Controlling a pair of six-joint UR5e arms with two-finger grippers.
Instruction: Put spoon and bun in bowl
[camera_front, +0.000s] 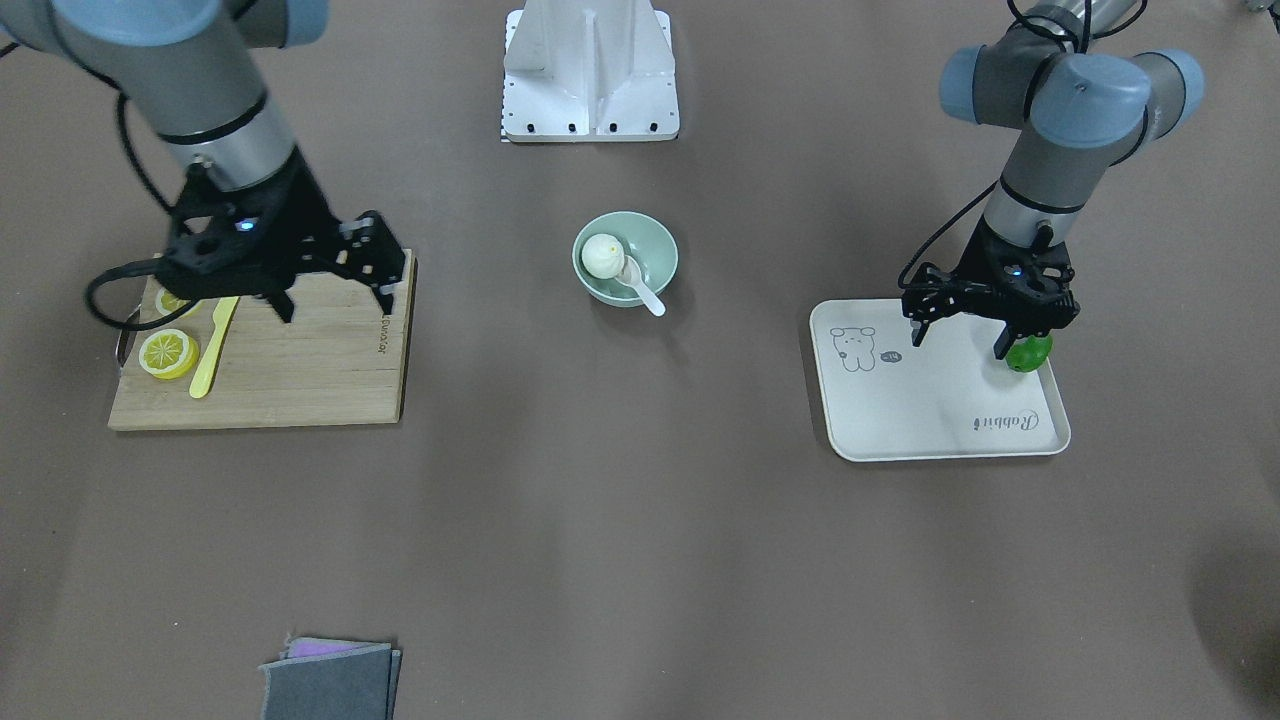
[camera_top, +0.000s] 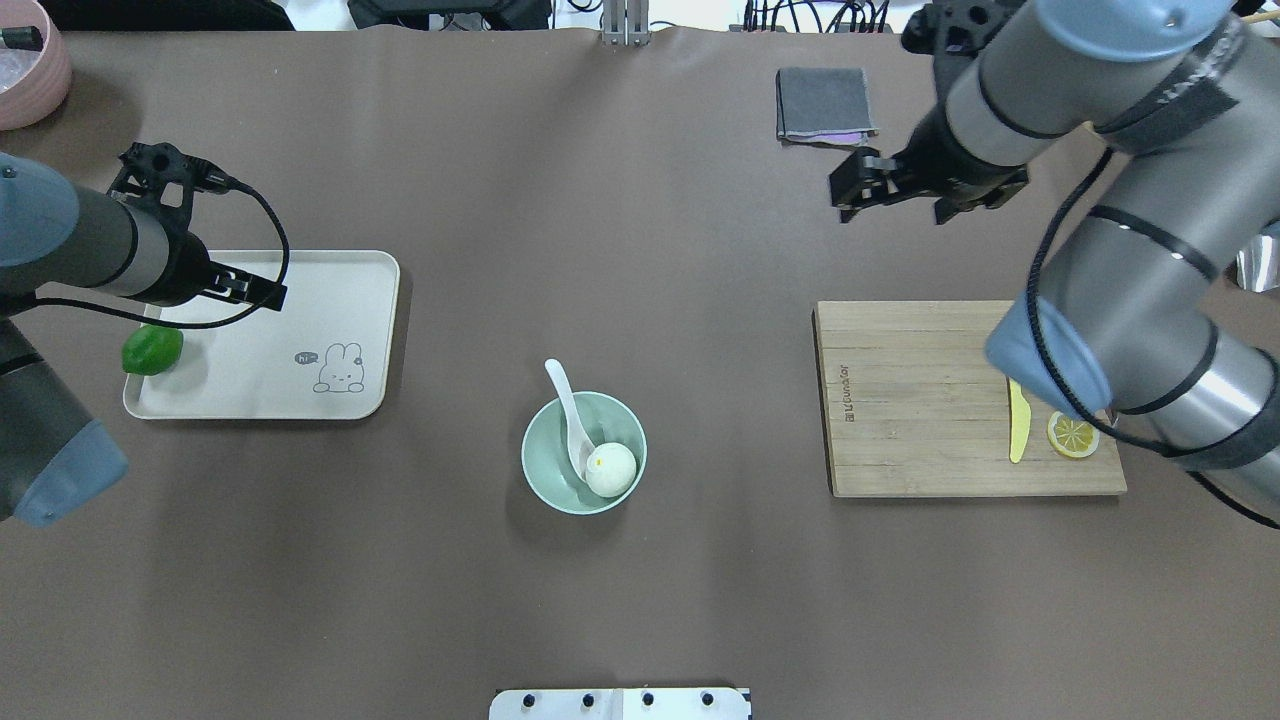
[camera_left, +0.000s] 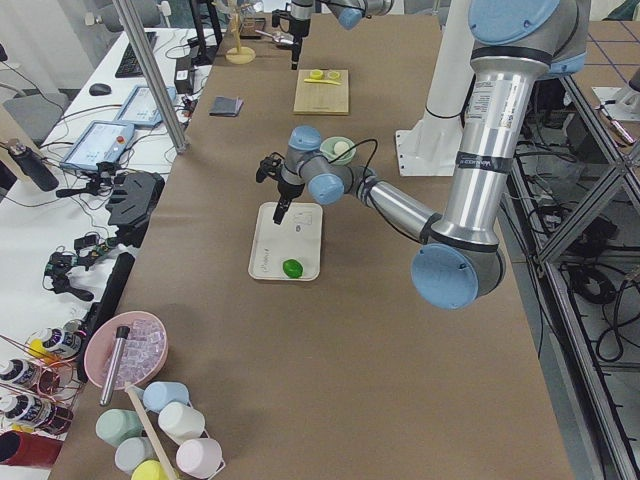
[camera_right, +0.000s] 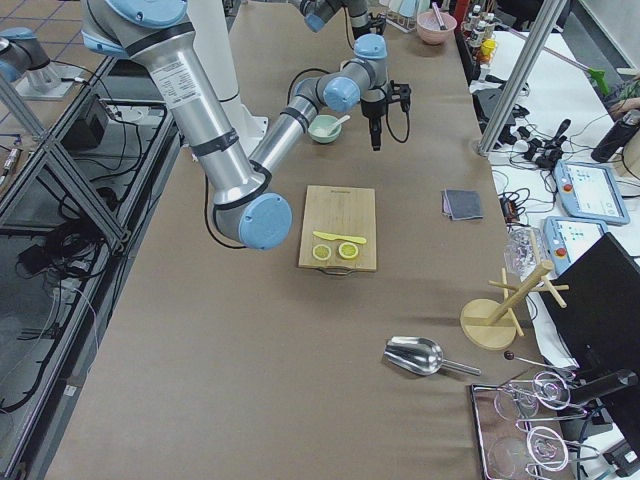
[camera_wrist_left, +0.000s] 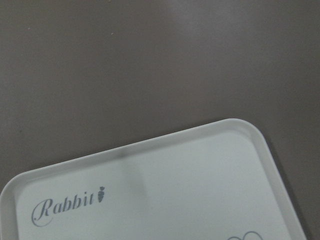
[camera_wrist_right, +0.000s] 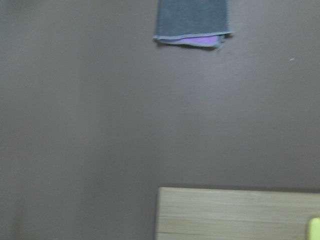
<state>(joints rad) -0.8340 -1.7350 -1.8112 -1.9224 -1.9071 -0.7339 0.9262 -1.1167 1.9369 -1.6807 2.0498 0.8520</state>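
Front-facing view: the bowl (camera_front: 660, 245) sat mid-table, well apart from both arms. The bun (camera_front: 602, 256) lay inside it, and the spoon (camera_front: 640, 290) had its scoop in the bowl beside the bun and its handle leaning out over the rim. The left gripper (camera_front: 958, 340) hung over the tray (camera_front: 930, 420) with its fingers spread wide and nothing between them, and a green lime (camera_front: 1030, 353) lay just beside one finger. The right gripper (camera_front: 335, 300) hung over the cutting board (camera_front: 300, 380), likewise spread and empty. The bowl lay between the two, with neither clearly nearer.

Overhead view: the spoon's long axis ran from the bun out across the far rim, slanting toward the robot's left. From the left gripper the bowl lay inward and back toward the base. From the right gripper it lay inward and farther back.

Side views: too small to add anything on the fingers.

Left wrist view: only a tray corner and the bare table showed, with no task thing.

Right wrist view: a folded grey cloth (camera_wrist_right: 192, 22) and a corner of the board showed. The bowl was out of frame.

Our reading: both items were already in the bowl, so no grasp was called for. If the spoon wanted nudging, its handle offered itself to the left arm.
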